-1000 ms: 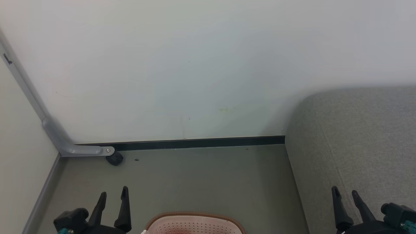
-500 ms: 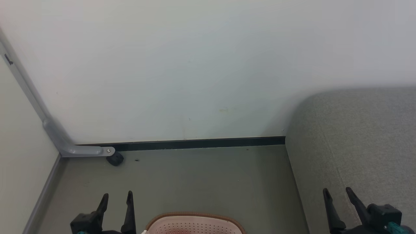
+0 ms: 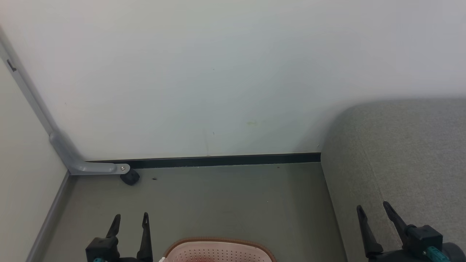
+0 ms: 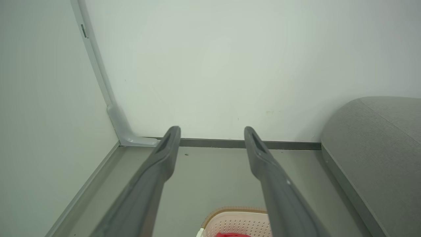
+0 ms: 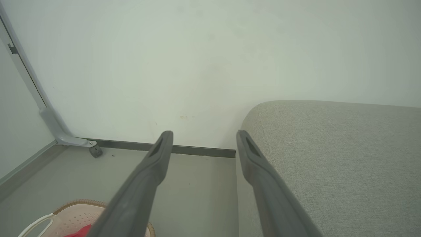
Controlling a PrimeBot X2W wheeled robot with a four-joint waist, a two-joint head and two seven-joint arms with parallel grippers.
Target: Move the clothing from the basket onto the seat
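The basket (image 3: 218,241), cream with a brown rim, sits on the floor at the bottom edge of the head view, with only its far end in frame. A patch of red clothing (image 4: 230,234) lies inside it, also seen as clothing (image 5: 80,230) in the right wrist view. The grey seat (image 3: 407,153) fills the right side. My left gripper (image 3: 131,216) stands open just left of the basket, with nothing between its fingers. My right gripper (image 3: 372,205) is open too, over the seat's left edge. The wrist views show the left gripper (image 4: 212,130) and right gripper (image 5: 204,133) with jaws wide apart.
A pale wall with a black skirting strip (image 3: 218,160) closes off the far side. A grey metal bracket with a small black caster (image 3: 129,177) sits in the left corner, beside a side panel. Green-grey floor (image 3: 225,200) lies between basket and wall.
The left gripper has only turned a little in place; the right one has drifted inward, to the left and slightly up. Both stayed open. The basket has not moved.
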